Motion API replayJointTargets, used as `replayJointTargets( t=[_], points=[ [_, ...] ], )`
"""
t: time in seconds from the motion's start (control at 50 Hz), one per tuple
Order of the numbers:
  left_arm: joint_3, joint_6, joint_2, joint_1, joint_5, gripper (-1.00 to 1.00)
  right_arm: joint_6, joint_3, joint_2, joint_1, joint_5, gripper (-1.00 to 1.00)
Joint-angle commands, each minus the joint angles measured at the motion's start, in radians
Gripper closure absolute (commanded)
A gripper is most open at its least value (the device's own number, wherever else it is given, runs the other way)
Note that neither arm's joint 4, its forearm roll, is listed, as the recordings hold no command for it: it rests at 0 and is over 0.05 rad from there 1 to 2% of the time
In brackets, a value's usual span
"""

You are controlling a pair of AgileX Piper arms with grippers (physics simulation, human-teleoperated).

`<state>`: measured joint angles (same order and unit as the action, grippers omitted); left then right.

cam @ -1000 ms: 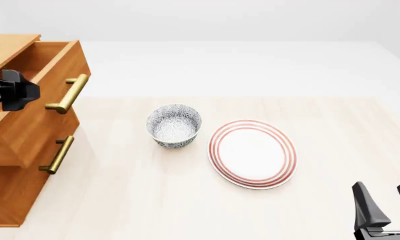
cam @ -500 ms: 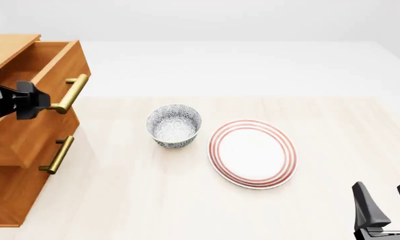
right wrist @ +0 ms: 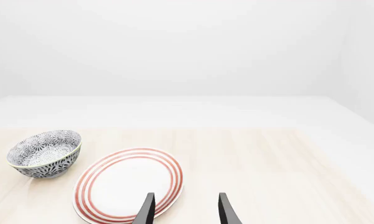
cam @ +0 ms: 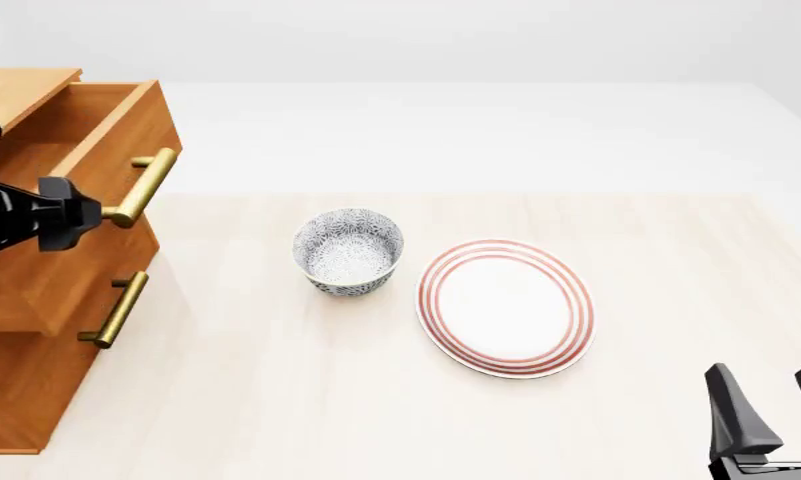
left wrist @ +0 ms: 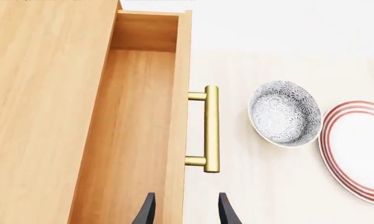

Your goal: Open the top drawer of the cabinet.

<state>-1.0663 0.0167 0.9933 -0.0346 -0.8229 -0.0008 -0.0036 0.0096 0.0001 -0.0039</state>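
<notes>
The cabinet (cam: 13, 390) stands at the table's left edge. Its top drawer (cam: 107, 240) is pulled out, and its bare wooden inside shows in the left wrist view (left wrist: 140, 140). The drawer's brass bar handle (cam: 140, 187) (left wrist: 210, 128) is free. My left gripper (cam: 67, 215) (left wrist: 185, 217) is open and empty. It hangs by the handle's near end, over the drawer front's top edge, touching nothing. My right gripper (cam: 774, 410) (right wrist: 185, 210) is open and empty at the table's near right corner.
A blue-patterned bowl (cam: 349, 250) (left wrist: 285, 114) (right wrist: 45, 153) stands mid-table, right of the cabinet. A white plate with red rings (cam: 507, 305) (right wrist: 129, 184) lies beside it. The second drawer's brass handle (cam: 115, 308) sticks out below the top drawer.
My left gripper has moved right and slightly toward me, from over the open drawer to the handle's near end. The drawer and the right arm have not moved.
</notes>
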Motion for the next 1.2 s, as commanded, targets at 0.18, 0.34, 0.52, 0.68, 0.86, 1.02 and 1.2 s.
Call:
replayJointTargets(
  t=[0.18,0.34,0.52,0.68,0.86,1.02,1.2],
  points=[
    [0.009,-0.010,0.014,0.018,0.008,-1.00,0.000,0.001,-0.001,0.000,0.000,-1.00],
    [0.006,-0.012,0.016,0.040,0.003,-1.00,0.000,0.001,-0.001,0.000,0.000,-1.00],
    [0.002,-0.005,0.006,0.062,-0.009,-1.00,0.000,0.001,-0.001,0.000,0.000,-1.00],
    [-0.003,-0.015,0.002,0.072,-0.017,-1.00,0.000,0.001,-0.001,0.000,0.000,-1.00],
    [-0.001,-0.014,0.004,0.086,-0.016,-1.00,0.000,0.001,-0.001,0.000,0.000,-1.00],
    [-0.010,-0.022,0.019,0.106,-0.018,-1.00,0.000,0.001,-0.001,0.000,0.000,-1.00],
    [-0.013,-0.026,0.027,0.134,-0.020,-1.00,0.000,0.001,-0.001,0.000,0.000,-1.00]
  ],
)
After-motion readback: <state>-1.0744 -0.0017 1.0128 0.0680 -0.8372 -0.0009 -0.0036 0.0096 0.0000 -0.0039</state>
